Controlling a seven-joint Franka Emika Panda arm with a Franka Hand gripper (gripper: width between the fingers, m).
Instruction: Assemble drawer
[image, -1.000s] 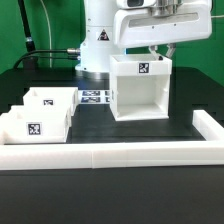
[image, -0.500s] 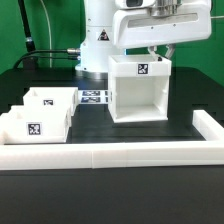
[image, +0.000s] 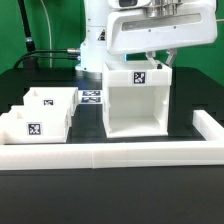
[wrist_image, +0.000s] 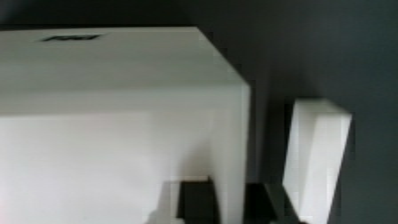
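The pincer (image: 152, 60) hangs from the white arm (image: 140, 30) over the top right edge of the drawer's casing (image: 135, 105); its fingers reach down onto that edge and seem closed on the casing's thin wall (the wrist view shows the wall's edge running between two dark shapes, though blurred); the casing stands upright on the dark surface (image: 88, 128), open side toward the exterior camera, one tag on its top rim; whether its base rests or is just raised I cannot tell; the two trays (image: 45, 100) sit close together, one behind the other, on the exterior view's left; the marker board (image: 92, 97) lies between trays and casing, farther back; the low border wall (image: 110, 157) runs along the front.
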